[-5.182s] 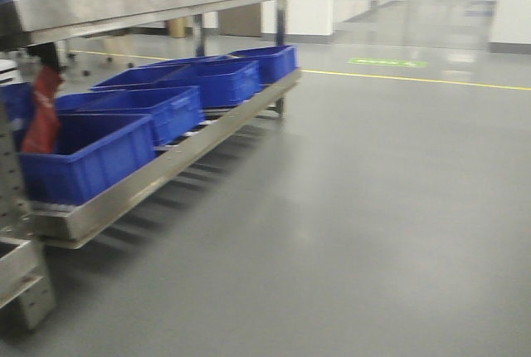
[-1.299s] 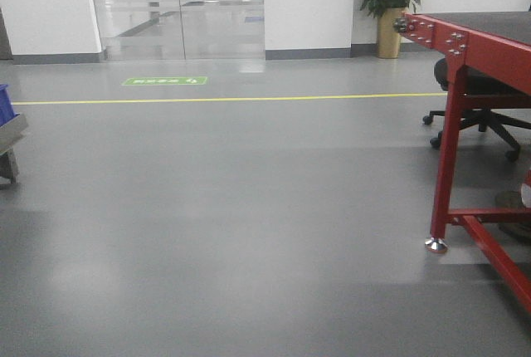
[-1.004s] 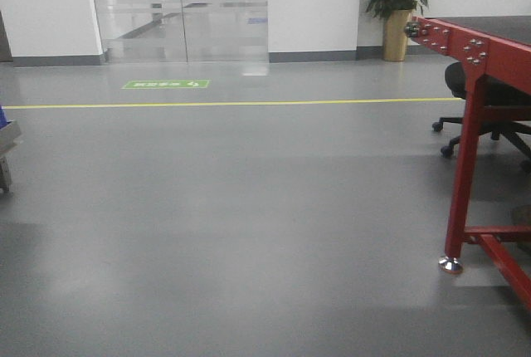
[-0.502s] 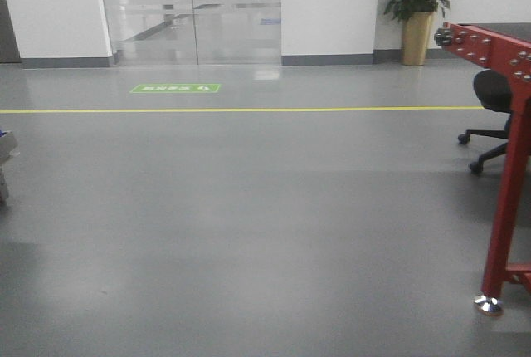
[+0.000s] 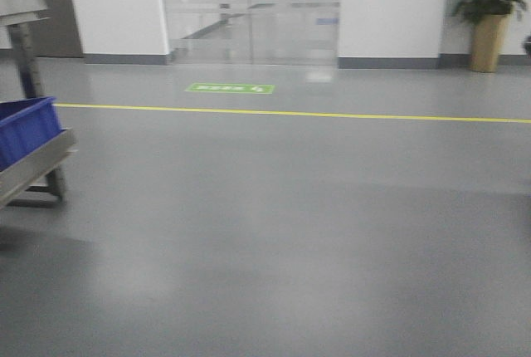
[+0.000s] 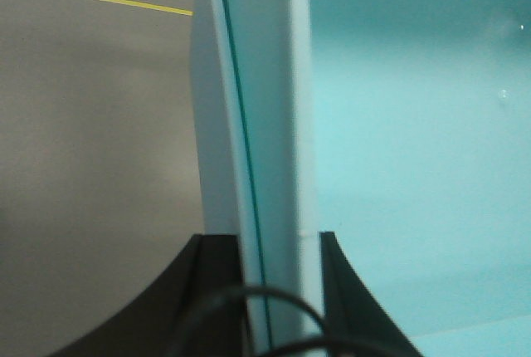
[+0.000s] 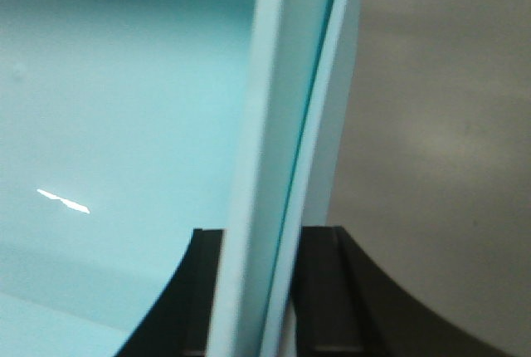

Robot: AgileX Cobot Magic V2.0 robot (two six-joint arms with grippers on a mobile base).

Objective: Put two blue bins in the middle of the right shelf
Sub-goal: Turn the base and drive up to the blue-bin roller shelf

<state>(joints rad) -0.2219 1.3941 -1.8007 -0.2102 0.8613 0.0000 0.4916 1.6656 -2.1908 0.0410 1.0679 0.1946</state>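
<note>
- Left gripper (image 6: 278, 245) is clenched on the bin (image 6: 415, 124). Its dark fingers (image 6: 217, 261) sit one on each side of an upright side wall, pinching it.
- Right gripper (image 7: 261, 241) has the same grip on the opposite wall, with fingers (image 7: 319, 274) inside and outside it.
- Judgement: the bin is gripped on two opposite walls so it hangs level between the arms while the base drives. A one-sided grip would let it tip.
- The bin is off the ground, with bare floor (image 6: 91, 124) showing outboard of each gripper.
- Inboard of both grippers there is only the smooth bin interior, which reads pale cyan in the wrist views. There is one small glint and nothing else, so it looks empty.
- The task says two bins. A thin dark line runs down the clamped wall, but I cannot tell whether that is a rim edge or a second bin nested inside.
- Neither gripper nor the carried bin shows in the front view.
- Close by and to the left of the grippers is a metal shelf (image 5: 37, 158) with a shelf bin (image 5: 25, 129) on its low tier. Its contents are not visible.
- I cannot tell whether this is the target shelf, but a higher tier with a blue bin on it is in sight.
- Ahead is open floor with a yellow line (image 5: 290, 114) across it and a potted plant (image 5: 489, 17) far to the right.
- Judgement: this is the carry phase and the bin has not been placed yet.
</note>
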